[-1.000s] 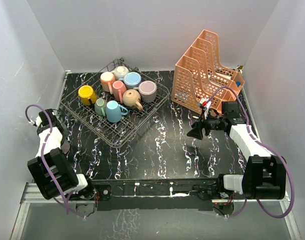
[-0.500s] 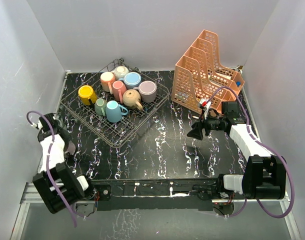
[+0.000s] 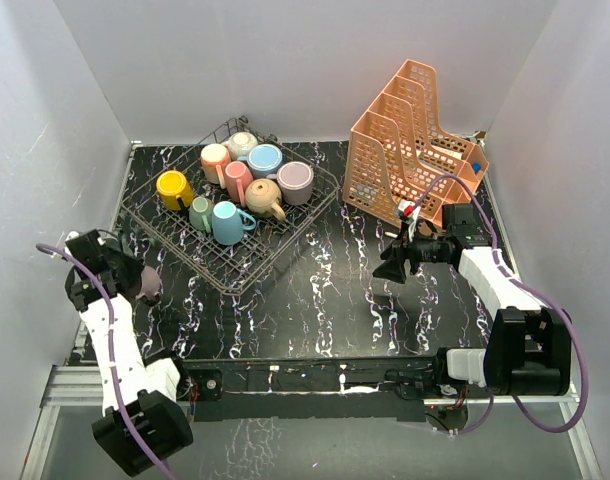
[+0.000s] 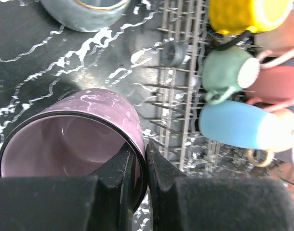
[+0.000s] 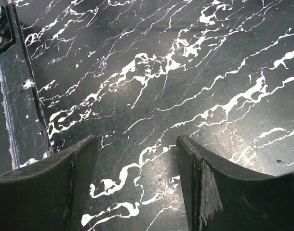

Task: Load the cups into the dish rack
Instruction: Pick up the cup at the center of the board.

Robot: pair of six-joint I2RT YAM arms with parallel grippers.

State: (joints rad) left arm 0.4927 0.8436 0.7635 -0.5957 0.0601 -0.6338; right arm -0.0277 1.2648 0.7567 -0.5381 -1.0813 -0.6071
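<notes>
**Operator:** What has changed over the last second?

**Arm unit:** My left arm has risen near the table's left edge. My left claw [image 3: 133, 283] has gone from partly apart to clamped. It now pinches the wall of the lilac cup [image 4: 74, 139], with one finger [image 4: 122, 168] inside the mouth and the other outside. My right claw [image 3: 393, 268] has barely shifted. Its jaws stand apart over the bare marbled table [image 5: 161, 72] and hold nothing.

**Operator:** Which way does the cup point?

**Arm unit:** The mouth faces back toward my left wrist camera. The long axis runs from that mouth, at my fingertips, straight away from the camera toward the base. The base is hidden behind the cup's own body. I cannot tell where the handle points. I also cannot tell whether the cup rests on the table or hangs clear of it.

**Operator:** Where is it relative to the claw and the rack?

**Arm unit:** The cup sits directly ahead of the left claw, gripped at the right side of its rim as the wrist view shows it. In the top view it lies just right of the claw. It is outside the dish rack [image 3: 185, 255], near the rack's near-left edge. The yellow cup [image 3: 173, 187], green cup [image 3: 201, 212] and blue cup [image 3: 228, 222] lie inside the rack with others. A grey-green cup [image 4: 84, 7] stands on the table beyond the lilac one, beside the rack.
</notes>
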